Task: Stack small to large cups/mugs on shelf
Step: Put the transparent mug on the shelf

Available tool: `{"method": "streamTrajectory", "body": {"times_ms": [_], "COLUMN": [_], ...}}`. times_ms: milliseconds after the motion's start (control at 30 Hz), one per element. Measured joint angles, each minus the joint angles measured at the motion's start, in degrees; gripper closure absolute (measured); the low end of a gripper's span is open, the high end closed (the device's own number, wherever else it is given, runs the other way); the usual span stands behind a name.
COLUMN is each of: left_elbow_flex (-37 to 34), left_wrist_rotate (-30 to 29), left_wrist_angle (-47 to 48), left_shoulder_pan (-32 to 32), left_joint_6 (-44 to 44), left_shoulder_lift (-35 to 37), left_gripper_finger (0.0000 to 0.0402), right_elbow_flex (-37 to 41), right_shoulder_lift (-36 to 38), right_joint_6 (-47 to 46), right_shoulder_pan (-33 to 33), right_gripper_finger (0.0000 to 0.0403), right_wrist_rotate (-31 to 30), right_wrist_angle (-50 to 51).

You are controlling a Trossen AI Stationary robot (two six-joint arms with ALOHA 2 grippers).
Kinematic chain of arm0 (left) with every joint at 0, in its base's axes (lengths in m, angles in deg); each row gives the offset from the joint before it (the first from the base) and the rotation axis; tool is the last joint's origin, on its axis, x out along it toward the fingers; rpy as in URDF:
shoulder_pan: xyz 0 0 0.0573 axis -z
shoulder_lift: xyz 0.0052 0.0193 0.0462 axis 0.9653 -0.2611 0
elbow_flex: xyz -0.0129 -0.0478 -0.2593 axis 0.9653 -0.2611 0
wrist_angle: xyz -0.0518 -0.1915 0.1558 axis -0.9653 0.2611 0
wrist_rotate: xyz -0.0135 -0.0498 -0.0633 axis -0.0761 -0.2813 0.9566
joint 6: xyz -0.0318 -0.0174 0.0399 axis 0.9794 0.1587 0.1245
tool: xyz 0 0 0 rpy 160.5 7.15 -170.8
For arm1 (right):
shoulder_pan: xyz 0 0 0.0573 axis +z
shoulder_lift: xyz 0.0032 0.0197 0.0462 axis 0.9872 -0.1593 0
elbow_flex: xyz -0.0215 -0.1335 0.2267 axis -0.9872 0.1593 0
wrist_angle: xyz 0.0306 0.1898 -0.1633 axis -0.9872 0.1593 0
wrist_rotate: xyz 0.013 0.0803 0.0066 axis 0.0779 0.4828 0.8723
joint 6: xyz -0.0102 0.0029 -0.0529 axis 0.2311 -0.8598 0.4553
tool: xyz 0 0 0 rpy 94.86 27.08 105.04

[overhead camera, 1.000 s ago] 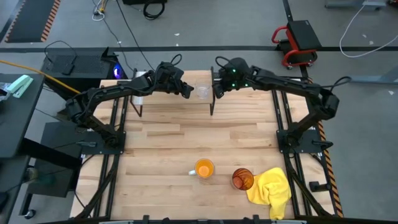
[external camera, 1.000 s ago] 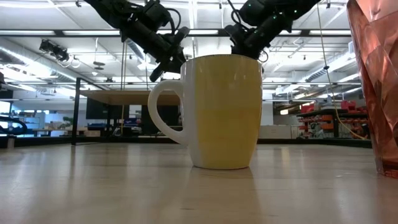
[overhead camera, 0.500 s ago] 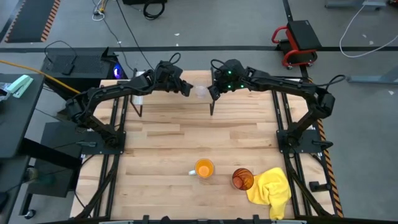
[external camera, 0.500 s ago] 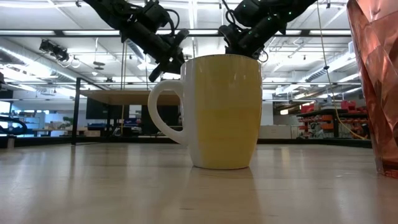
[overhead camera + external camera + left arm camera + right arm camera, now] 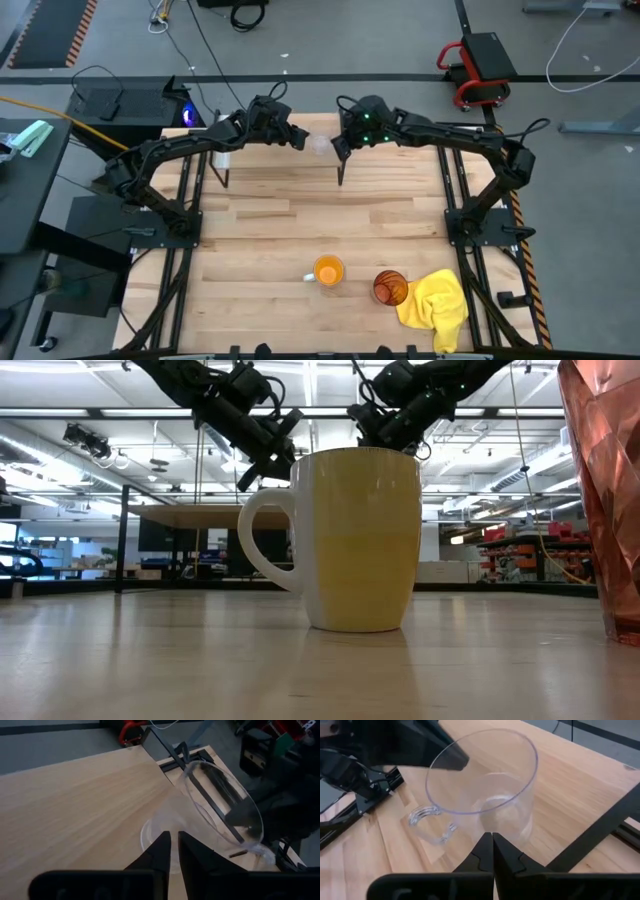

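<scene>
I see a small clear glass cup [image 5: 485, 800] with smooth glossy walls, a matt light-wood shelf board [image 5: 75, 805] with fine grain, a glossy glazed orange mug [image 5: 355, 540], a faceted shiny amber tumbler [image 5: 605, 490], a soft crumpled yellow cloth [image 5: 437, 303], matt black gripper fingers [image 5: 492, 855]

- The left gripper [image 5: 171, 851] has its fingers nearly together, beside the glass cup [image 5: 210, 815].
- The cup stands upright on the light-wood shelf [image 5: 75, 805].
- The other arm [image 5: 285, 790] sits dark just beyond the cup's rim.
</scene>
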Motion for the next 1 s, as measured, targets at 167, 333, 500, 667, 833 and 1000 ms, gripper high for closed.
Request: {"method": "streamTrajectory", "body": {"times_ms": [167,333,500,667,833,1000], "left_elbow_flex": [0.0,0.0,0.0,0.0,0.0,0.0], "left_wrist_rotate": [0.17,0.16,0.2,0.17,0.15,0.06], "left_wrist_angle": [0.09,0.13,0.17,0.21,0.28,1.24], "left_shoulder_pan": [0.0,0.0,0.04,0.02,0.04,0.02], "left_joint_6": [0.02,0.0,0.0,-0.02,-0.04,-0.06], "left_shoulder_lift": [0.0,0.0,0.0,0.0,0.0,0.0], "left_gripper_finger": [0.0358,0.0362,0.0357,0.0358,0.0362,0.036], "right_elbow_flex": [0.0,0.0,0.0,0.0,0.0,0.0], "right_shoulder_lift": [0.0,0.0,0.0,0.0,0.0,0.0], "right_joint_6": [-0.36,-0.39,-0.52,-0.59,-0.59,-0.48], "right_shoulder_pan": [-0.72,-0.69,-0.7,-0.7,-0.69,-0.59], "right_gripper_finger": [0.0403,0.0403,0.0402,0.0402,0.0402,0.0402], "right_wrist_rotate": [-0.04,-0.02,-0.02,-0.03,-0.04,0.48], "right_wrist_angle": [-0.03,0.16,1.49,1.78,2.14,2.33]}}
